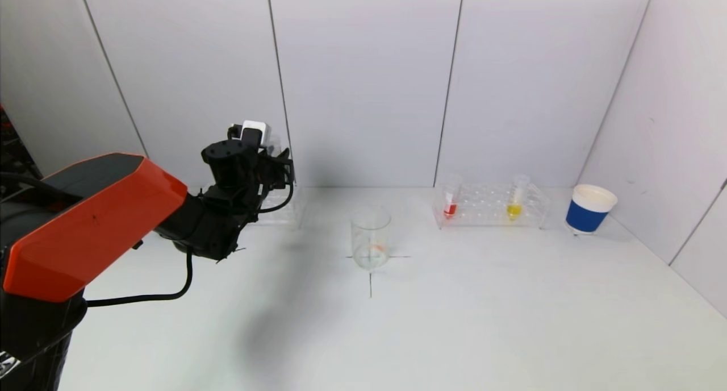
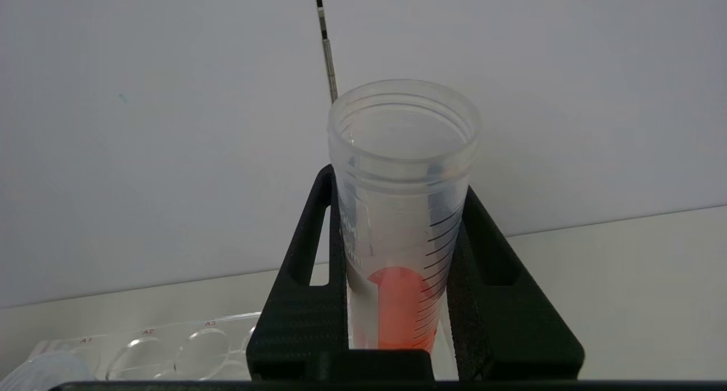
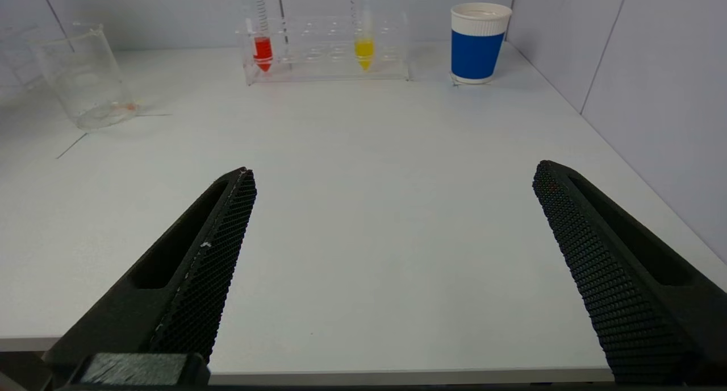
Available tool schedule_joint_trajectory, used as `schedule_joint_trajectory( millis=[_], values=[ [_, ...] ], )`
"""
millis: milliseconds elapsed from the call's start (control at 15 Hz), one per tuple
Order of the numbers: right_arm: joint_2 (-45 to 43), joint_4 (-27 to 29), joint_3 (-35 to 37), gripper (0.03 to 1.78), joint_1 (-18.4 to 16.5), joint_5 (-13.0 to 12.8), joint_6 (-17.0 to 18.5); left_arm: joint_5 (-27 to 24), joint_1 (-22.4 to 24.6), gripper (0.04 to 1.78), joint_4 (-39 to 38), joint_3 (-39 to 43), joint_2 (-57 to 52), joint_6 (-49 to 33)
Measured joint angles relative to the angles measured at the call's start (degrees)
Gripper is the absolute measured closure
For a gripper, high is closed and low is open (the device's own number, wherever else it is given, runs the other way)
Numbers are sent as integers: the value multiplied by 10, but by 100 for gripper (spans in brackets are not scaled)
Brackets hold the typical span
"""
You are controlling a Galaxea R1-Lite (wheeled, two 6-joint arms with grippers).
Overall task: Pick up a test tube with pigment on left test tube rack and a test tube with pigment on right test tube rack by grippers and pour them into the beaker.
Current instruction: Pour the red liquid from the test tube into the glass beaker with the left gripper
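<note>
Over the far left part of the white worktop [image 1: 454,323], the left gripper [image 2: 397,266] is raised above the left test tube rack [image 2: 170,351] with its two black fingers [image 2: 301,300] closed tight on a clear graduated test tube [image 2: 403,209]. That tube stands upright between the fingers, its open mouth above their tips, and a little orange-red pigment [image 2: 400,308] sits in its lower part, level with the finger pads. In the wrist view the clear rack with its round labelled holes lies below and just beside the gripper, against the back wall. Near the middle of the worktop, on a drawn cross mark, the glass beaker [image 1: 371,236] stands upright with only a faint orange trace at its bottom, well apart from the held tube. Toward the far right edge, the right test tube rack [image 1: 491,206] holds a tube of red pigment [image 1: 450,204] at its left end and a tube of yellow pigment [image 1: 515,203] further right, both upright. A blue and white paper cup [image 1: 589,209] stands just beside that rack, in the far right corner. At the near edge, the right gripper [image 3: 392,266] hovers high with its fingers spread wide and nothing between them, well away from the right rack and the beaker.
</note>
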Motion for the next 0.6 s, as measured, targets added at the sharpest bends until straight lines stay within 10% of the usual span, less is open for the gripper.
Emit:
schedule_joint_trajectory(
  millis=[600],
  values=[
    [0, 0, 0, 4, 0, 0, 0, -9, -6, 132, 108, -4, -67, 0]
  ],
)
